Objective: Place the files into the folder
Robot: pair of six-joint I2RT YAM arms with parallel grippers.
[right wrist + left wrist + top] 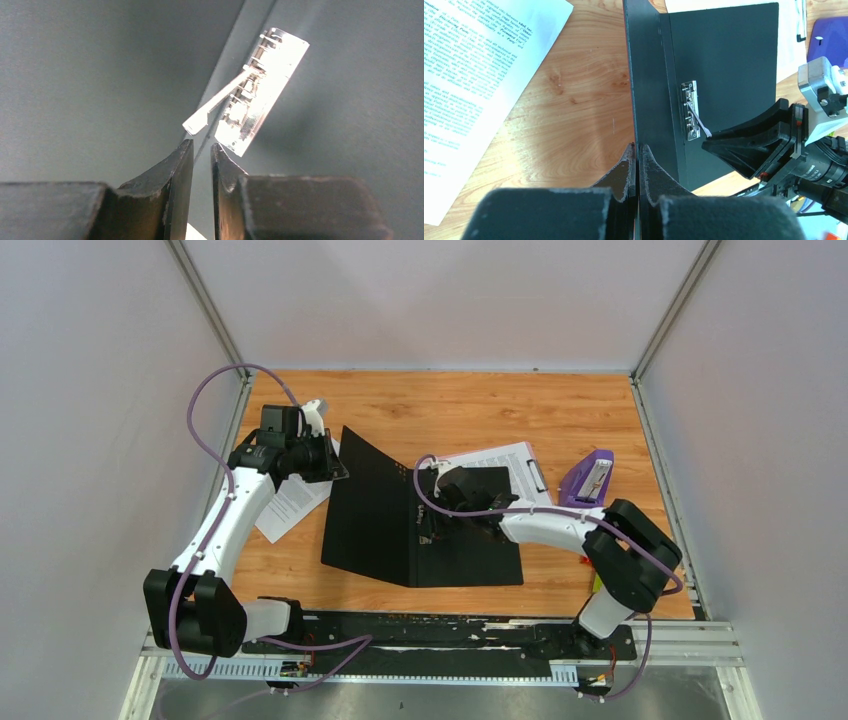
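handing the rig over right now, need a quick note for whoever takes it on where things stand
The left gripper is shut on the edge of the folder, holding its left cover raised.
The right gripper has its jaws slightly apart and empty, just short of the tip of the clip lever inside the folder.
One printed sheet lies on the table left of the folder.
Done: the folder is open, black inside up.
Left: no sheet is in the folder yet; the sheet has to go in.
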